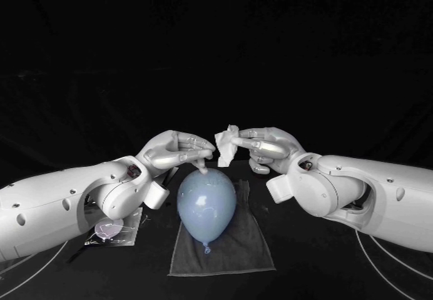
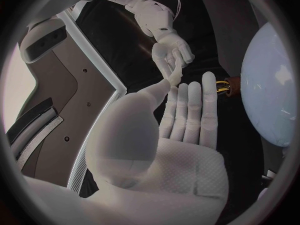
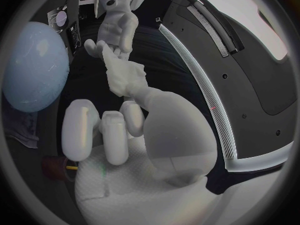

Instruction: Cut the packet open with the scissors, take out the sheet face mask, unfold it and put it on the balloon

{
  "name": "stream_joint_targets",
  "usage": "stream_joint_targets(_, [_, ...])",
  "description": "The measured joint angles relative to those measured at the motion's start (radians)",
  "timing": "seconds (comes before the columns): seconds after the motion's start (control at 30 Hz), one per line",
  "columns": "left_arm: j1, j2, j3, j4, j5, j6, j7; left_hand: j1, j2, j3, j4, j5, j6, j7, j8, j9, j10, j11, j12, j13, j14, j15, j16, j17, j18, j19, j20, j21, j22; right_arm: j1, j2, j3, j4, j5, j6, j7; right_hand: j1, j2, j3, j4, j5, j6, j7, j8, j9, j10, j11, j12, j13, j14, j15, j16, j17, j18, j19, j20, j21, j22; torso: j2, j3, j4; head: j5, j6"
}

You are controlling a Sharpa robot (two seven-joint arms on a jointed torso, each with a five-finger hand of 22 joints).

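From the head: left hand [image 1: 176,152] and right hand [image 1: 267,147] raised close together, only the right pinching the white sheet face mask [image 1: 228,139], with a crumpled wad sticking up from the right fingers. Directly under those fingertips, the far end of the pale blue balloon [image 1: 208,199], lying on a grey cloth [image 1: 226,253] on the tabletop [image 1: 306,262], long axis running away from the robot, knotted neck pointing back toward it. Well back from the left fingers, flat on the tabletop, a clear packet [image 1: 112,232] with print too small to read. From the left wrist: thumb holding nothing, the mask held only by the right fingers beyond; other fingers straight, side by side; balloon off to one side of them, apart. From the right wrist: thumb and curled fingers clamped on the bunched mask, its free end loose, not held by the left fingers beyond; balloon beside the fingers, not touching.
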Motion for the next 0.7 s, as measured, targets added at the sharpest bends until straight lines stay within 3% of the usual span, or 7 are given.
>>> stream_joint_targets(0.7, [-0.001,-0.005,0.000,0.013,0.059,0.013,0.061,-0.004,-0.006,-0.028,0.012,0.000,-0.005,-0.003,-0.012,-0.015,0.000,0.000,0.032,0.026,0.000,0.000,0.022,0.018,-0.007,0.000,0.000,0.011,0.007,-0.020,0.013,-0.003,-0.014,-0.004,0.013,-0.003,0.003,0.003,0.000,0.000,-0.003,-0.002,-0.001,0.009,0.000,0.000,0.000,0.000,0.001,-0.002,0.002,0.001,0.001,0.000,-0.002,0.002,0.000,0.000,0.000,-0.0003,0.0005,-0.001,0.006])
